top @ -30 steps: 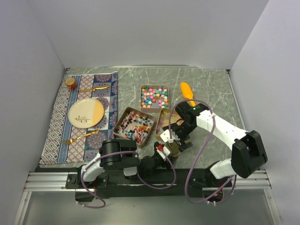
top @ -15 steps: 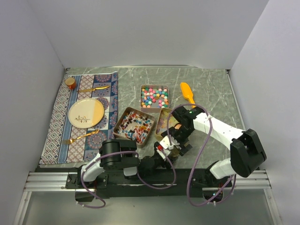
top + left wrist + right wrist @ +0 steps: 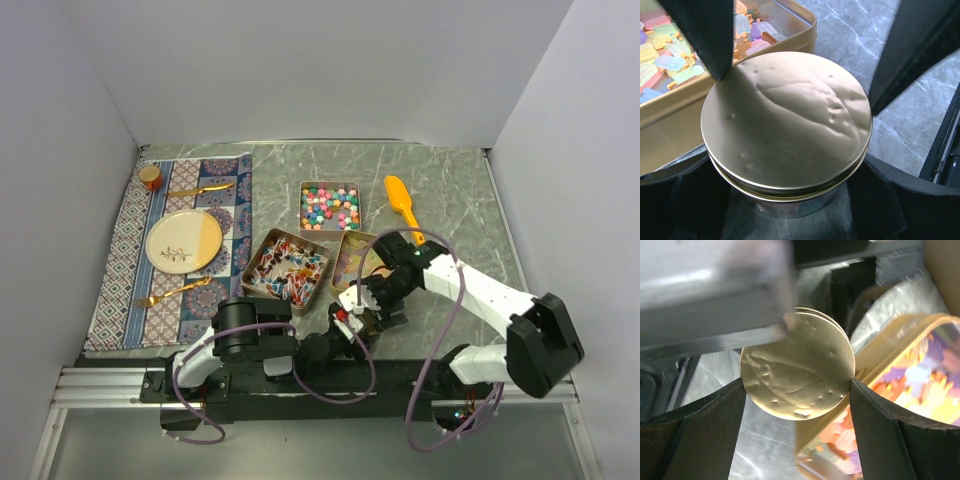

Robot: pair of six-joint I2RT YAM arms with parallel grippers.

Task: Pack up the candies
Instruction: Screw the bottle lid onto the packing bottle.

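Right wrist view: right claw (image 3: 798, 384) is pinching the lid (image 3: 797, 367) edge to edge while left claw (image 3: 780, 192) is gripping the jar (image 3: 790, 206). Closing is underway, probably needing a twist next.

The lid (image 3: 787, 122) of the jar (image 3: 785, 202) is dull gold, and the popsicle-shaped candies (image 3: 670, 55) are translucent pastel yellow, pink and orange. The bench (image 3: 450, 180) is grey with marble veining, and the placemat (image 3: 120, 270) bears blue-and-white tile patterns.

Multicolour balls (image 3: 330, 205) lie farthest, lollipops nearer left, translucent popsicle shapes seemingly nearer right.
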